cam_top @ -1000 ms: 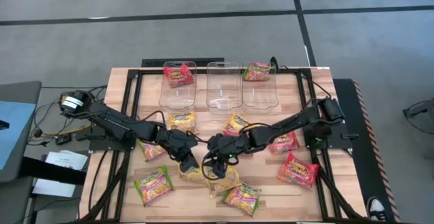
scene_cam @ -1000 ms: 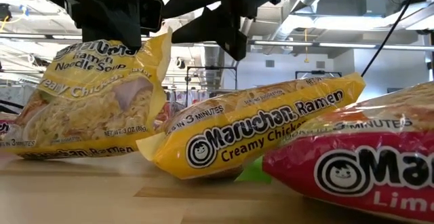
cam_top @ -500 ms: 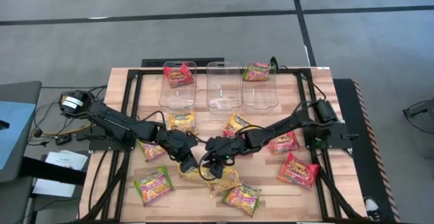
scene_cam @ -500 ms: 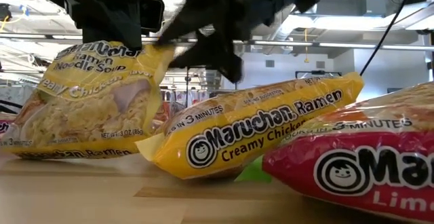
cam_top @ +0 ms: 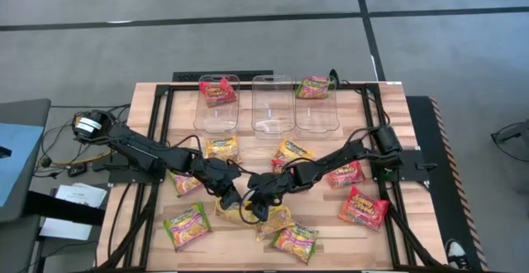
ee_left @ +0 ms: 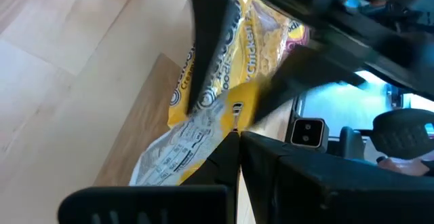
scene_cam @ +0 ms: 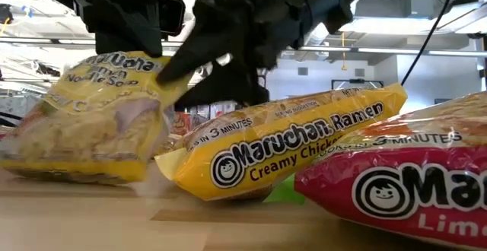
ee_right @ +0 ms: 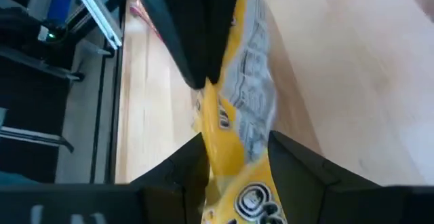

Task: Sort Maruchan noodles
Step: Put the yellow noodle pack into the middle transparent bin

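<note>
My left gripper (cam_top: 230,198) is shut on a yellow Maruchan packet (cam_top: 235,210) at the table's middle, near its front; the low view shows that packet (scene_cam: 84,118) tilted. My right gripper (cam_top: 250,205) is open beside it. Its two fingers (ee_right: 183,173) stand on either side of the packet's free edge (ee_right: 234,142). A second yellow packet (scene_cam: 289,141) lies just to the right, propped at a slant. Other red, yellow and green-and-pink packets lie flat around the arms. My left gripper pinches the yellow packet by its crimped end (ee_left: 227,119) between two shut fingers, coming slanting down from above. The packet hangs tilted below the fingers, and its lower edge (scene_cam: 76,173) is at the table top. My right gripper: whether its open fingers touch the packet's edge, I cannot tell.
Three clear bins stand along the far edge: the left bin (cam_top: 216,112) holds a red packet (cam_top: 217,90), the middle bin (cam_top: 274,107) shows nothing inside, and the right bin (cam_top: 316,112) holds a green-and-pink packet (cam_top: 312,87). Red packets (cam_top: 362,207) lie at right, green-and-pink ones (cam_top: 187,225) near the front edge.
My right gripper has moved toward the table's left and down, until its fingers straddle the edge of the packet held by my left gripper. That packet has tipped over flatter under my left gripper. The second yellow packet has stayed put.
</note>
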`<action>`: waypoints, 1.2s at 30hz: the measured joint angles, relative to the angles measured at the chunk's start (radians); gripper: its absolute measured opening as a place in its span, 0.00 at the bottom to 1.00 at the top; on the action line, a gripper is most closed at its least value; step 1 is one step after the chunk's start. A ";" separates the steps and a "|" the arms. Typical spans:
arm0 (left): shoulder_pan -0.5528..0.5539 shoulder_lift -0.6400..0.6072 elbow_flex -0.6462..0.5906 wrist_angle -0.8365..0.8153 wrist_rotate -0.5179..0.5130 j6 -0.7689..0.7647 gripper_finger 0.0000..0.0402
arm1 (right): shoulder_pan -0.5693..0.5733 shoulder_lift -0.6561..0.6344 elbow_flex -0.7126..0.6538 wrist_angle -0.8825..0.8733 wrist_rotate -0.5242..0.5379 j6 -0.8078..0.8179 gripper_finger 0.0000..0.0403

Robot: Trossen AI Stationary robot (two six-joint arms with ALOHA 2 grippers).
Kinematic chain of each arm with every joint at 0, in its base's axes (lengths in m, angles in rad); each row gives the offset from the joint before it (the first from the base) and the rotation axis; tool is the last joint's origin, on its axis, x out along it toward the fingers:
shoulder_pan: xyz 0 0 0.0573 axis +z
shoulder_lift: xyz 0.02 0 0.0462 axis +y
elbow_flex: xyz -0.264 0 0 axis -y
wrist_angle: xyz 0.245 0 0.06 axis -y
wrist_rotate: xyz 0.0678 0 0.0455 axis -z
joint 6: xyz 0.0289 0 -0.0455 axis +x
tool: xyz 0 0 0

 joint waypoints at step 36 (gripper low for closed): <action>0.107 -0.382 0.002 0.006 -0.118 0.119 0.00 | -0.047 -0.140 0.110 -0.347 -0.018 -0.184 0.00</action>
